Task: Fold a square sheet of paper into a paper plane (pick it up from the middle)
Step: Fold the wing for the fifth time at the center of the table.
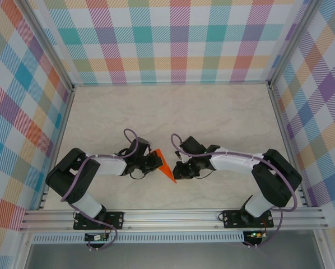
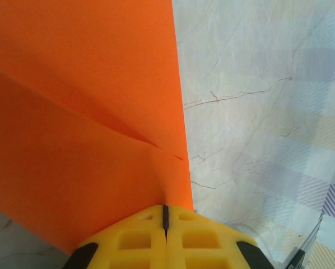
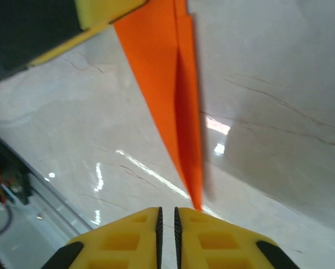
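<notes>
Gripping paper plane (image 2: 83, 112): left end effector (image 2: 165, 209); nose at right end effector (image 3: 167, 213).

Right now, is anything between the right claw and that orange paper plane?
Nothing visible. The paper plane reaches tip-first almost to the right gripper, with just table behind it; the left gripper pinches the wider end.

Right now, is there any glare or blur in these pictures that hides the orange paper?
None hides it. Right wrist view: bright glare streaks on the table beside the paper plane, whose edges look soft. Left wrist view: the plane is sharp, the checked wall hazy. Top view: even light, no glare, everything sharp.
</notes>
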